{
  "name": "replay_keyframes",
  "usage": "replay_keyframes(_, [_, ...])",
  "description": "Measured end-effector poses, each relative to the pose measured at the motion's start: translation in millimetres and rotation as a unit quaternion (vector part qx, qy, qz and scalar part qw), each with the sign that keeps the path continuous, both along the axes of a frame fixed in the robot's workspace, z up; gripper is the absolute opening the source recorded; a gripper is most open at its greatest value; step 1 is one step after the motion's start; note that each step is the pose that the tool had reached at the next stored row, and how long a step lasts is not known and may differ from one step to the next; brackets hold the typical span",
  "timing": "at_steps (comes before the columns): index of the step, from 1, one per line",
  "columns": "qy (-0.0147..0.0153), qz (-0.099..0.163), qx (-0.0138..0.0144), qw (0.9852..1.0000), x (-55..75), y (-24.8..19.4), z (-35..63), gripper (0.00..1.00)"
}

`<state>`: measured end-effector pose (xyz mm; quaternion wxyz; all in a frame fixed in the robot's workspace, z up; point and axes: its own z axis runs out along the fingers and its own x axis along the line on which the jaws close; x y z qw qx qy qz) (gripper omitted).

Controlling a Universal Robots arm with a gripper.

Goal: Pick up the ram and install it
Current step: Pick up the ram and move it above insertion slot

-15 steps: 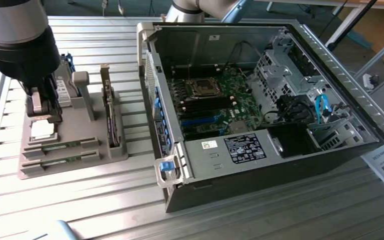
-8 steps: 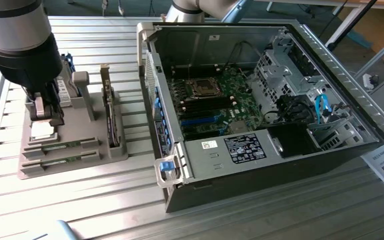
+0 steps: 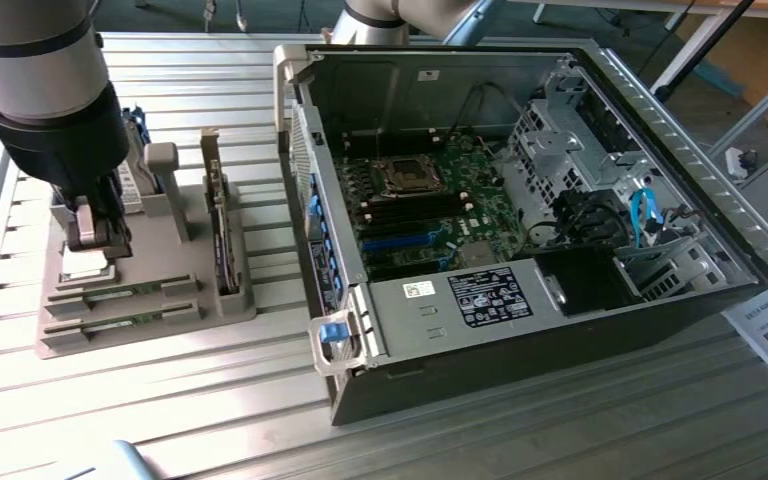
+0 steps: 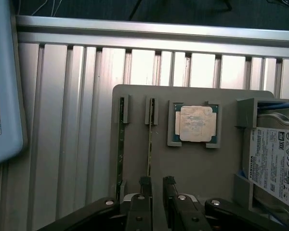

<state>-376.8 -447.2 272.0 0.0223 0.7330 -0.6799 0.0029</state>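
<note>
one ram (image 4: 150,137) stands beside the tips of the spread, empty claw (image 4: 156,184), in a grey holder (image 4: 192,168) near the slatted table's (image 4: 62,120) edge.

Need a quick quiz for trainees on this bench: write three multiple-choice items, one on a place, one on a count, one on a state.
1. Where is the gripper?
A. inside the computer case
B. over the gray holder
C. over bare table slats

2. How many memory sticks stand in the holder's slots?
A. one
B. four
C. two

3. How is the gripper?
A. open, holding nothing
B. shut on a memory stick
C. shut on the hard drive

Answers:
1. B, because the fingertips hang above the holder, close to one memory stick.
2. C, because two thin green sticks stand side by side, edge up.
3. A, because the fingertips stand apart and grip nothing.
</note>
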Motion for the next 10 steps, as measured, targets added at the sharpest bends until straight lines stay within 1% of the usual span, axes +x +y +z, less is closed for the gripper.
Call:
replay_keyframes(5, [-0.0001, 0.000, 0.0001, 1.0000, 0.1, -0.5, -1.5, 0.24])
replay_keyframes(10, [-0.0001, 0.000, 0.0000, 1.0000, -0.2, -7.2, -1.5, 0.24])
